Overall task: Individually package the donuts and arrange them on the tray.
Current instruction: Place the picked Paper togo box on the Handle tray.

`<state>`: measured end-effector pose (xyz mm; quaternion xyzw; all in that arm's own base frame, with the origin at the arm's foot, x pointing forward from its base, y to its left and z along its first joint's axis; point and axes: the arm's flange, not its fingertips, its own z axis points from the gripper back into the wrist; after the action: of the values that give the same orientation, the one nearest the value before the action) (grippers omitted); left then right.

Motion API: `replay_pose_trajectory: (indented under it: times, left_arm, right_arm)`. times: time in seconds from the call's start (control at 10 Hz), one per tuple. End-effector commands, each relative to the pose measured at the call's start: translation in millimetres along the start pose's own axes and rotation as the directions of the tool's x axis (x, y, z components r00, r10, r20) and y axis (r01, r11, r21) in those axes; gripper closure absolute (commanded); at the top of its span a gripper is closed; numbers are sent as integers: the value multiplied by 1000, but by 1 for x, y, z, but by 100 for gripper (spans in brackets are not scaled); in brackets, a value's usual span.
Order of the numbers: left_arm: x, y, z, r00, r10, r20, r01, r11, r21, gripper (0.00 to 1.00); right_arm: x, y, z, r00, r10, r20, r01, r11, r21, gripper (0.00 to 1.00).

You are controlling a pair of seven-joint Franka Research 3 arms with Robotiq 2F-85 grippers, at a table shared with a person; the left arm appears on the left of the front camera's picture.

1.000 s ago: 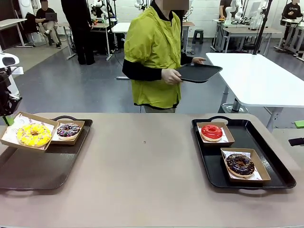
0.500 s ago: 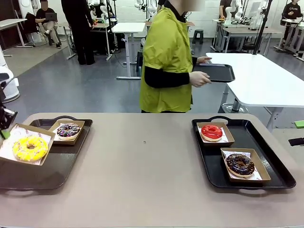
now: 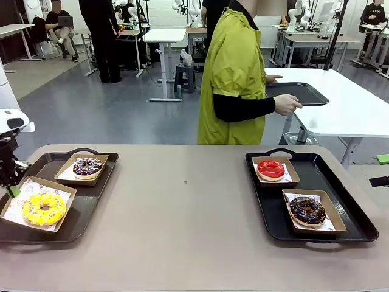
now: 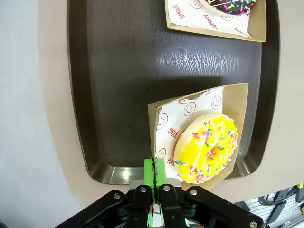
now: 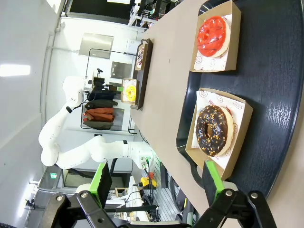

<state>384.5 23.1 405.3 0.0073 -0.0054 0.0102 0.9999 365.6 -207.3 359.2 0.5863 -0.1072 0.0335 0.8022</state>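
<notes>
4 donuts sit boxed on 2 trays in the front view. In the left wrist view, the left gripper [image 4: 154, 173] pinches the box [image 4: 159, 111] edge, probably lowering the yellow donut [image 4: 206, 148]. In the right wrist view, the right gripper [image 5: 156, 183] is spread beside the tray with the chocolate donut [image 5: 214, 129].

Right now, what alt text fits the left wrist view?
The left gripper, shut, pinches the edge of a paper-lined cardboard box holding the yellow-iced donut over a dark tray. A second box with a sprinkled chocolate donut sits farther along the tray.
</notes>
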Motion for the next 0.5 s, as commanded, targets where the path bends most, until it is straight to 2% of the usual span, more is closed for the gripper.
replay_pose_trajectory:
  times: [0.0, 0.3, 0.4]
  left_arm:
    - [17, 0, 0, 1000, -8, 7, 8, 1000, 25, 99]
    - [21, -2, -9, 1000, -11, 1, 11, 1000, 19, 99]
    - [25, -3, -7, 999, -34, 6, 34, 999, 22, 41]
  right_arm:
    - [-2, 1, 3, 1000, 11, -20, -11, 1000, 5, 0]
    - [-2, 1, 3, 1000, 11, -20, -11, 1000, 5, 0]
    - [-2, 1, 3, 1000, 11, -20, -11, 1000, 5, 0]
